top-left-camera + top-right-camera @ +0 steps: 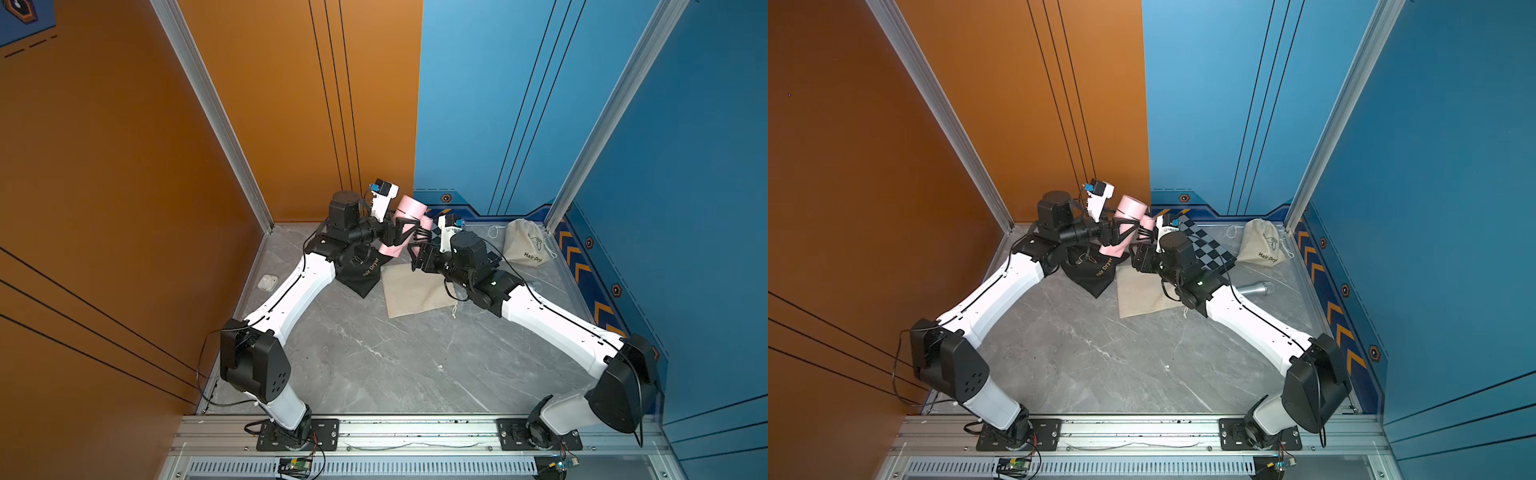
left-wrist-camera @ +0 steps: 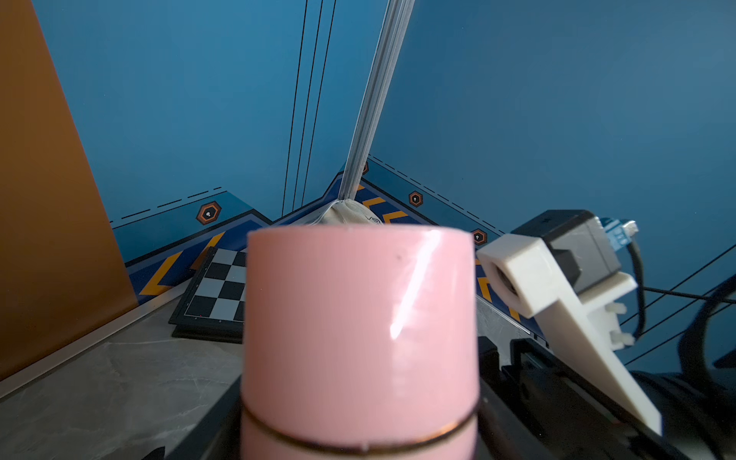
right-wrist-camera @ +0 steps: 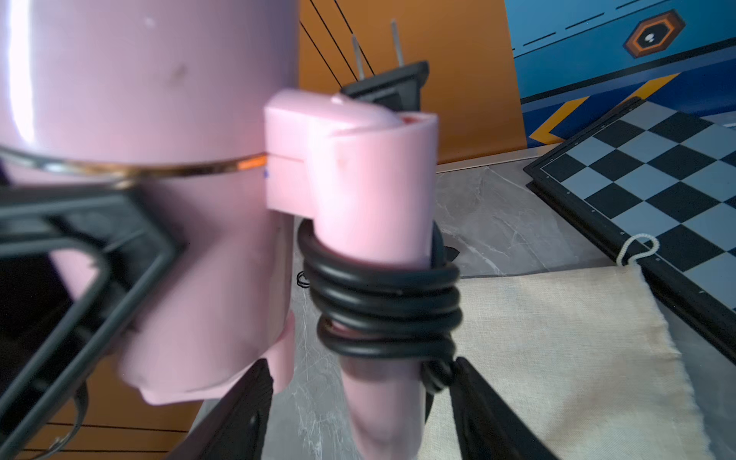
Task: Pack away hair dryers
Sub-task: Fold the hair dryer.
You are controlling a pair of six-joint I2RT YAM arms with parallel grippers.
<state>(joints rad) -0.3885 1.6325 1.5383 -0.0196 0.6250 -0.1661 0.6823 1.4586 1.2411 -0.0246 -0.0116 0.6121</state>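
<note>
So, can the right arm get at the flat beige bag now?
Probably yes. The right pincer is open, only flanking the handle of the dryer, and the bag lies bare just below; it must first back off the handle.

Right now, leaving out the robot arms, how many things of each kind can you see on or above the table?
Hair dryers: 1, the pink hair dryer
Drawstring bags: 3, black bag, flat beige bag, filled beige bag
Chessboard: 1
Microphone: 1
Small white case: 1
Total: 7
</note>
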